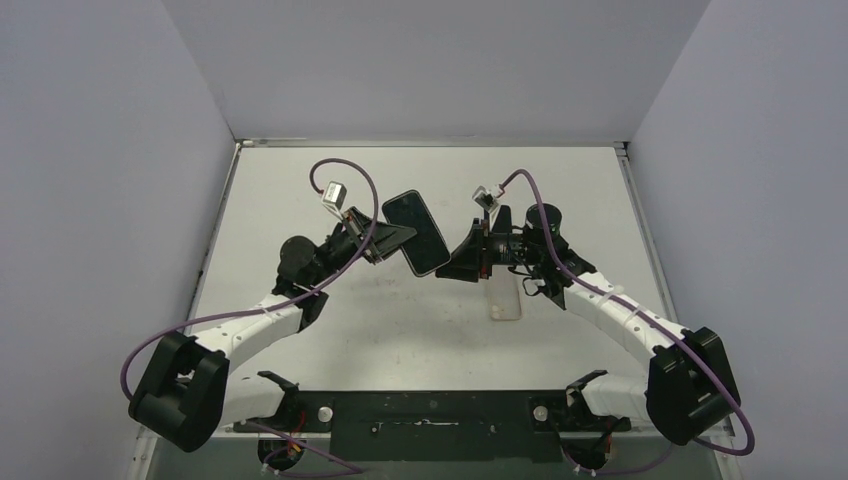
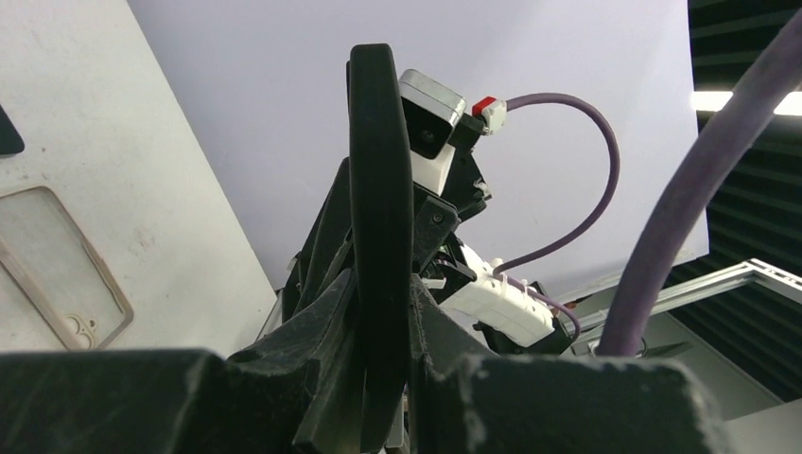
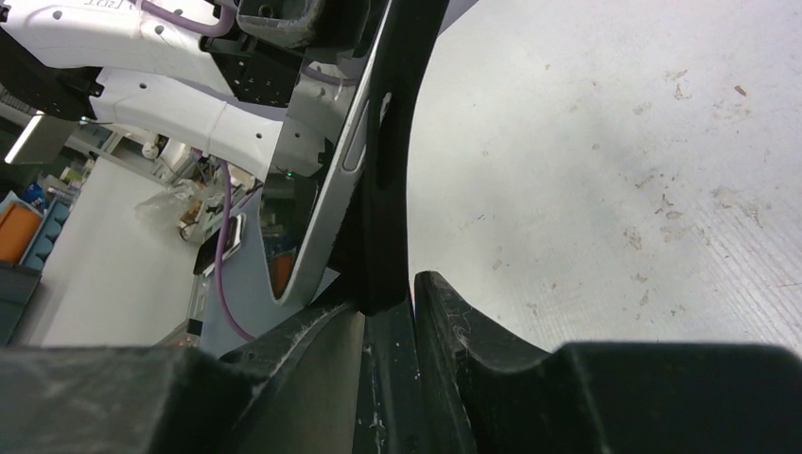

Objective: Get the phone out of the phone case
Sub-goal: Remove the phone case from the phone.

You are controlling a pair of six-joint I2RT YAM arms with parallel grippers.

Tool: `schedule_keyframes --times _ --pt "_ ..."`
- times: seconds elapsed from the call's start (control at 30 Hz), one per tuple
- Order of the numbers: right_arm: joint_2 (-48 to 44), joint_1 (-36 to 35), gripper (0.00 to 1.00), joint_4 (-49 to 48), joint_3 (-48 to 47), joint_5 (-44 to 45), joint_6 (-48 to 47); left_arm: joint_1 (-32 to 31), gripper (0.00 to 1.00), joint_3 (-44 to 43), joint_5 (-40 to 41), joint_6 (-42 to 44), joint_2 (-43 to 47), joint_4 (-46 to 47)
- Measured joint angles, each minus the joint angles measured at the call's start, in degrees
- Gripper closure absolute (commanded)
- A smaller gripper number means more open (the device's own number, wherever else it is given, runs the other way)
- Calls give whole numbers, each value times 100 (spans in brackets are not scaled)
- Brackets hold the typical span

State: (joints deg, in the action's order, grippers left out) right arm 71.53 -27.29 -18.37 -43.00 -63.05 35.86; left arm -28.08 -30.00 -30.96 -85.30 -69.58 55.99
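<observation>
The black phone [image 1: 415, 230] hangs tilted above the middle of the table, held between both arms. My left gripper [image 1: 388, 238] is shut on its left edge. In the left wrist view that edge [image 2: 380, 170] stands upright, clamped in the jaws of the left gripper [image 2: 383, 312]. My right gripper [image 1: 452, 262] holds the lower right corner. The right wrist view shows the phone's silver side with buttons [image 3: 331, 189], with the black phone case [image 3: 397, 142] lip standing slightly off it. The right gripper [image 3: 388, 303] is closed round that lip.
A clear, empty case [image 1: 505, 298] lies flat on the white table below the right gripper; the left wrist view shows it too [image 2: 57, 265]. Purple cables [image 1: 350, 180] loop over both wrists. Grey walls enclose the table on three sides.
</observation>
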Motion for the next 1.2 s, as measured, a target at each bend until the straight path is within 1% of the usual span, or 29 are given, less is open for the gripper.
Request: schedule_keyframes --times 0.13,0.4,0.67,0.77,0.83,0.97,1.07,1.13,1.2 --pt "28 15 77 -15 -31 -26 122 0 100 -181 -175 17 -184 173" --pt "393 35 78 -306 -179 -55 820 0 100 -365 -363 232 -293 514" --pt "566 22 76 -186 -323 11 848 2 100 -365 -337 402 -341 708" --pt "546 15 72 -20 -339 155 697 2 100 -365 -251 555 -341 605" --pt "474 15 67 188 -339 317 570 20 100 -365 -175 671 -341 448" --pt "138 11 51 603 -326 761 350 188 100 -365 -92 761 -339 179" --pt "-260 13 42 866 -293 1241 199 378 100 -367 -168 688 -339 92" --pt "-570 22 38 1036 -291 1530 131 501 100 -369 -304 717 -341 -33" --pt "-835 22 37 1158 -291 1696 98 577 100 -380 -431 787 -352 -175"
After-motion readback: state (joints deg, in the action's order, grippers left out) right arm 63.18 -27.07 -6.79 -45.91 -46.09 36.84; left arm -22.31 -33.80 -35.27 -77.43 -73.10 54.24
